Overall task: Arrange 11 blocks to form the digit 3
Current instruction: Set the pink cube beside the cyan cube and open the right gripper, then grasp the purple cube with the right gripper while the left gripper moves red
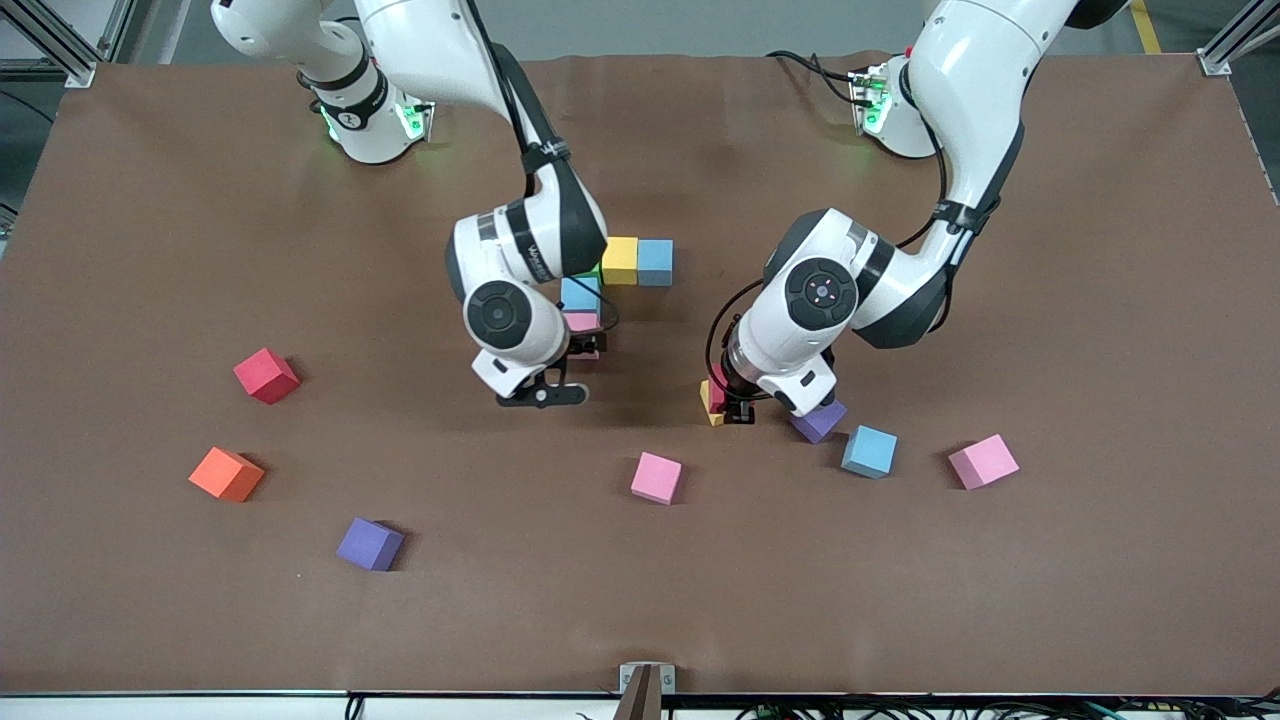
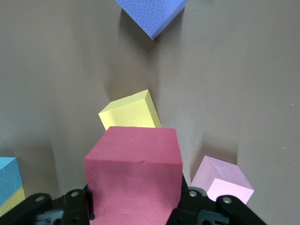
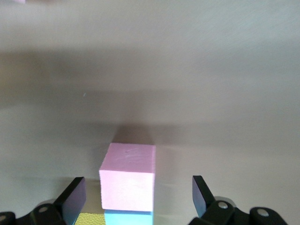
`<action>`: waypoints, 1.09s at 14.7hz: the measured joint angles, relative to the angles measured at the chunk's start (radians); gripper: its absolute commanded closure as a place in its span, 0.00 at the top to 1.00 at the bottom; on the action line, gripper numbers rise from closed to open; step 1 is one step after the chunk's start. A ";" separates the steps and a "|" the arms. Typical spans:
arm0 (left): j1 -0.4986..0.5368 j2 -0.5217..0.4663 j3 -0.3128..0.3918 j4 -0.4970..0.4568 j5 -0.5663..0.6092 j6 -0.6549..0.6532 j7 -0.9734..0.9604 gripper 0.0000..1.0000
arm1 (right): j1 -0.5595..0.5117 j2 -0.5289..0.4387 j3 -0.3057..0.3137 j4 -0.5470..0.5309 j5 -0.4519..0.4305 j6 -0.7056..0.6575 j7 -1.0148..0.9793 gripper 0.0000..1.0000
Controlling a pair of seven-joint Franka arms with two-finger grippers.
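Note:
A part figure of blocks lies mid-table: yellow [image 1: 620, 260], light blue [image 1: 655, 262], a green edge [image 1: 595, 270], light blue [image 1: 580, 293] and pink [image 1: 582, 322]. My right gripper [image 1: 588, 346] stands open well above that pink block [image 3: 127, 180], its fingers [image 3: 75, 199] clear of both sides. My left gripper [image 1: 728, 405] is shut on a red block [image 2: 133, 173], just above a loose yellow block [image 2: 130, 112]. Loose blocks lie nearer the camera: pink [image 1: 656, 477], purple [image 1: 818, 420], light blue [image 1: 869, 451], pink [image 1: 984, 461], red [image 1: 266, 375] and purple [image 1: 370, 544].
An orange cube [image 1: 227, 474] lies toward the right arm's end of the table, near the loose red block. The brown table [image 1: 1100, 300] runs wide toward the left arm's end. A small bracket [image 1: 645, 680] sits at the table's front edge.

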 measured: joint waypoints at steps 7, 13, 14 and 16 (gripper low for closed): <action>-0.010 0.001 -0.001 0.000 0.000 0.001 0.000 0.00 | -0.089 -0.001 -0.175 0.012 -0.004 -0.034 -0.095 1.00; -0.086 0.009 -0.002 -0.001 0.000 0.001 0.000 0.00 | -0.336 0.012 -0.049 0.010 0.010 0.115 -0.120 1.00; -0.096 0.017 -0.002 -0.001 0.000 0.001 0.000 0.00 | -0.371 0.019 -0.009 0.011 0.010 0.162 -0.119 1.00; -0.125 0.045 -0.002 0.004 0.000 0.009 0.000 0.00 | -0.436 0.045 0.050 0.040 0.010 0.216 -0.119 1.00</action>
